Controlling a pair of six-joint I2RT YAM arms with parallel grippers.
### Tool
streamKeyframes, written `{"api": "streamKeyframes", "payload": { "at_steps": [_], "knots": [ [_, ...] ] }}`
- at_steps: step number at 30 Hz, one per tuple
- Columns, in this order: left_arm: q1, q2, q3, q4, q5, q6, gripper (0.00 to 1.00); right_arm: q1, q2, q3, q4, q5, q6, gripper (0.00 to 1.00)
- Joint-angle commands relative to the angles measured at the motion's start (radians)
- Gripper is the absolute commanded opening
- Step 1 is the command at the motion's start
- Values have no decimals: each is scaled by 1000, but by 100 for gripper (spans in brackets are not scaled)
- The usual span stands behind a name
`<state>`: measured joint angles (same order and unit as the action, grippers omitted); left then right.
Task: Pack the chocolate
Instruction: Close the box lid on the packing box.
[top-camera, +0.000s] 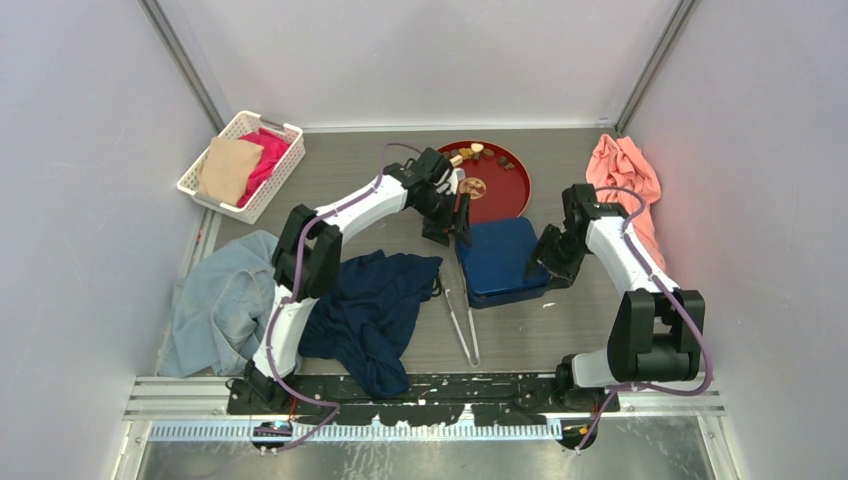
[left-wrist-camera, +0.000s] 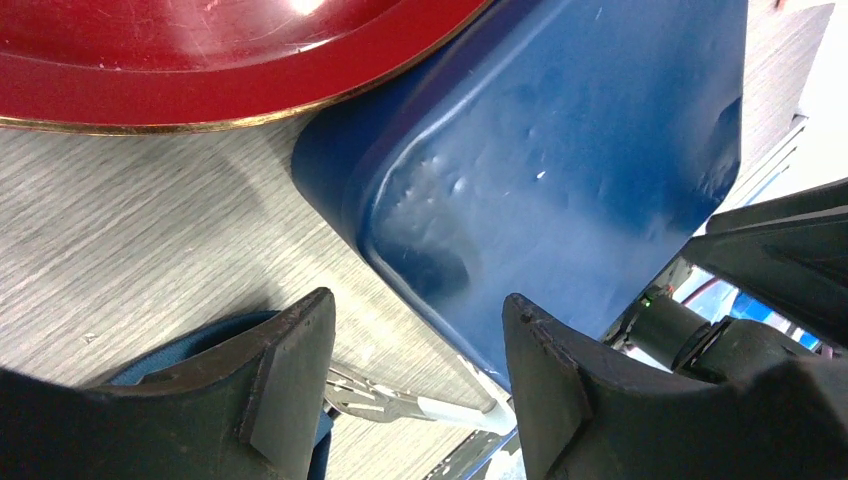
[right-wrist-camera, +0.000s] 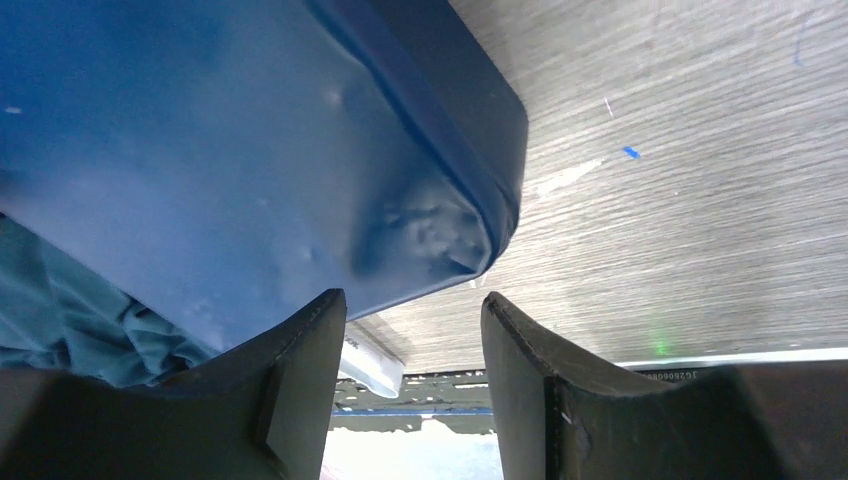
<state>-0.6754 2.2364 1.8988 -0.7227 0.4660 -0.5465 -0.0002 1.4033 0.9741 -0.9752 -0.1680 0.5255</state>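
Several small brown and cream chocolate pieces (top-camera: 478, 151) lie along the far rim of a red round tray (top-camera: 497, 190). In front of the tray sits the navy square box (top-camera: 503, 260), its lid on and dented at the corners. My left gripper (top-camera: 447, 226) hangs at the box's far-left corner, open, with the box's edge and tabletop in view between its fingers (left-wrist-camera: 418, 300). My right gripper (top-camera: 550, 262) is at the box's right edge and is open too; the box corner (right-wrist-camera: 470, 230) lies just ahead of its empty jaws (right-wrist-camera: 412, 297).
Metal tongs (top-camera: 460, 320) lie on the table in front of the box. A navy cloth (top-camera: 375, 300) and a light blue cloth (top-camera: 225, 300) are heaped at the left. A white basket (top-camera: 240, 165) of cloths stands back left, a pink cloth (top-camera: 625, 180) back right.
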Motion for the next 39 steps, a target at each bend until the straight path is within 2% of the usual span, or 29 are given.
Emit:
{"api": "streamKeyframes", "payload": {
  "at_steps": [1, 6, 11, 22, 30, 39],
  "knots": [
    [4, -3, 49, -21, 42, 20, 63, -1, -41, 131, -2, 9, 7, 59],
    [2, 0, 37, -17, 60, 22, 62, 0, 18, 177, 88, -39, 66, 60],
    [2, 7, 55, -28, 65, 30, 62, 32, 77, 125, 128, -41, 75, 60],
    [3, 16, 110, -44, 72, 34, 63, 32, 53, 12, 6, 16, 14, 61],
    [3, 16, 167, -58, 80, 31, 62, 32, 45, 10, -34, 67, -14, 62],
    [2, 5, 214, -56, 162, 54, 61, 32, 94, 20, -86, 119, -4, 62]
  ]
}}
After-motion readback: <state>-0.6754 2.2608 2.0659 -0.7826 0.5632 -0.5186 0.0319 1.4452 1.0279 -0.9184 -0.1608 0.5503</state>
